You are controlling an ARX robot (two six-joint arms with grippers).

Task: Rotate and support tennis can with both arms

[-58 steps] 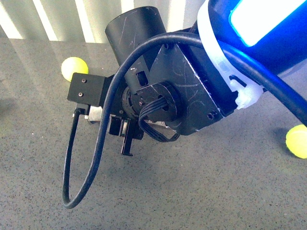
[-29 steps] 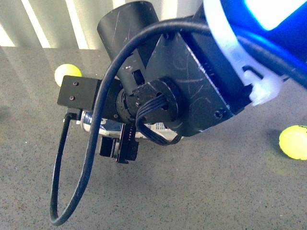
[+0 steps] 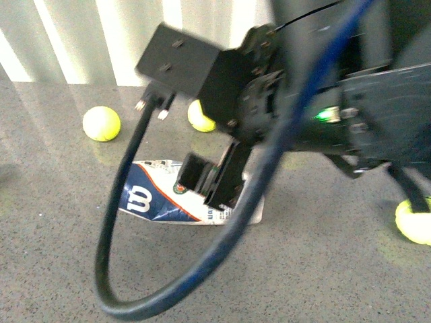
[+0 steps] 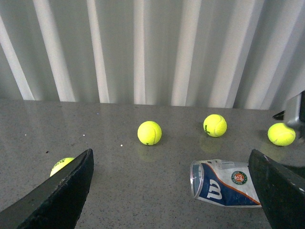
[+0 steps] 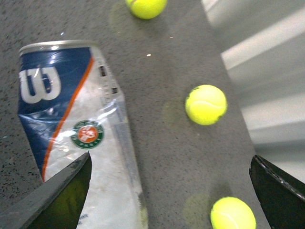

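Can [image 4: 220, 184] mostly clear L wrist; arm [image 3: 384, 128] covers part in front.

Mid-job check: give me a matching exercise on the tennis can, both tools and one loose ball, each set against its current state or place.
Things:
1. tennis can
2. left tool
3. right tool
4. tennis ball

States:
A. open, close over the can
B. loose on the table near the ribbed wall
C. lying on its side, label dented
D. open, well back from the can

Pairs: 1-C, 2-D, 3-A, 4-B.
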